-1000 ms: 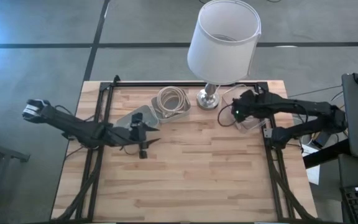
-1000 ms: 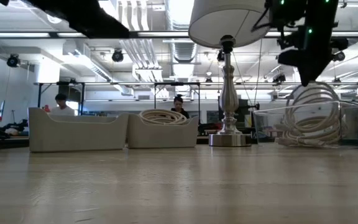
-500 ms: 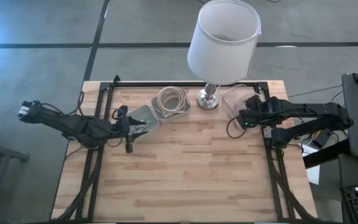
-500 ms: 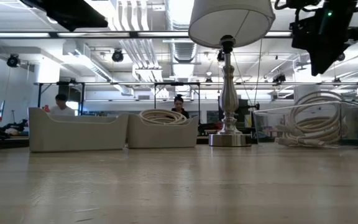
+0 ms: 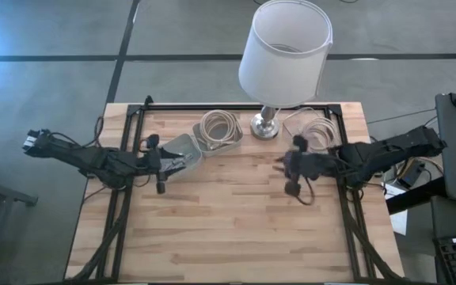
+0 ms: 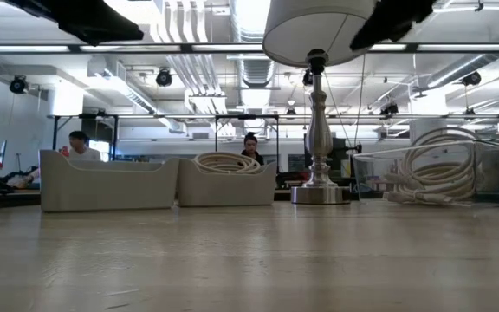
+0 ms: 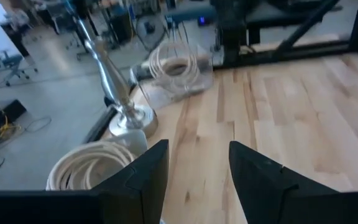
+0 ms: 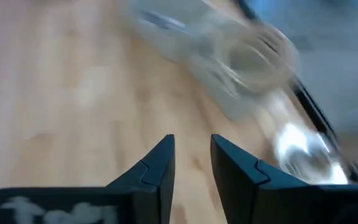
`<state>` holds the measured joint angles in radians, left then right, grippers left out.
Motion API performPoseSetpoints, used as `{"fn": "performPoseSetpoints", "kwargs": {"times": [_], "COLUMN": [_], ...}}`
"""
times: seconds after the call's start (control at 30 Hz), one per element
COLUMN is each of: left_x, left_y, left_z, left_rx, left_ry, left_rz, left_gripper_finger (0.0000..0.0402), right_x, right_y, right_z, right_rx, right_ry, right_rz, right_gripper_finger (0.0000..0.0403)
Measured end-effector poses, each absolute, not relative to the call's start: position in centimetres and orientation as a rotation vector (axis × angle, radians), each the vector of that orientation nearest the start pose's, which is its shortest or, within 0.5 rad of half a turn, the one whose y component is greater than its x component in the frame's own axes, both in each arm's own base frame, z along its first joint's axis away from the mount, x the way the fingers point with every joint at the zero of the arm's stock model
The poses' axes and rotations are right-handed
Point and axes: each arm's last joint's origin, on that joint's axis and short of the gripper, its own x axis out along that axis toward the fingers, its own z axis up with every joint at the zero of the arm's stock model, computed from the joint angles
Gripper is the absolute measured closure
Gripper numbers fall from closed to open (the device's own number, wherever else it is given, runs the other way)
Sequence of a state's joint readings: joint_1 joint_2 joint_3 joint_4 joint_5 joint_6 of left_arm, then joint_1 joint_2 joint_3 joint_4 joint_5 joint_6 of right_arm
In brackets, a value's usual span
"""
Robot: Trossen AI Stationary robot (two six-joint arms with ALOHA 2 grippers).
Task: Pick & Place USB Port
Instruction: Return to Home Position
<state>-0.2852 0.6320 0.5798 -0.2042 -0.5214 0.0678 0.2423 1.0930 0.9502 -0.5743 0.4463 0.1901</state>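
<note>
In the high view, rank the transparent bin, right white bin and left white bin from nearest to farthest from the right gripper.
From the right gripper, nearest first:
1. transparent bin, rear right, just beyond it.
2. right white bin, rear centre, past the lamp base.
3. left white bin, farthest left.

White lampshade (image 5: 285, 51), cream cable (image 5: 220, 125), light wooden table (image 5: 236, 226)

Grey floor (image 5: 46, 79) surrounds the counter (image 5: 236, 229); ceiling strip lights (image 6: 215, 48) run overhead, beyond and above the right pincer (image 5: 285, 168).
</note>
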Motion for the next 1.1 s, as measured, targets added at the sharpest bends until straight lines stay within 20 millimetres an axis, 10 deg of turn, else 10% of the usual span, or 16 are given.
{"fn": "performPoseSetpoints", "kwargs": {"times": [0.3,1.1], "left_x": [11.7,9.3], "left_y": [-1.9,-0.7], "left_z": [25.4,19.6], "left_rx": [0.178,0.261], "left_ry": [0.003,-0.092], "left_rz": [0.238,0.245], "left_gripper_finger": [0.0229,0.0229], "right_x": [20.6,11.4], "right_y": [5.1,0.6], "right_z": [28.6,21.7], "right_rx": [-0.191,-0.078], "right_ry": [0.353,-0.078], "right_rz": [0.179,0.083], "right_gripper_finger": [0.0319,0.0335]}}
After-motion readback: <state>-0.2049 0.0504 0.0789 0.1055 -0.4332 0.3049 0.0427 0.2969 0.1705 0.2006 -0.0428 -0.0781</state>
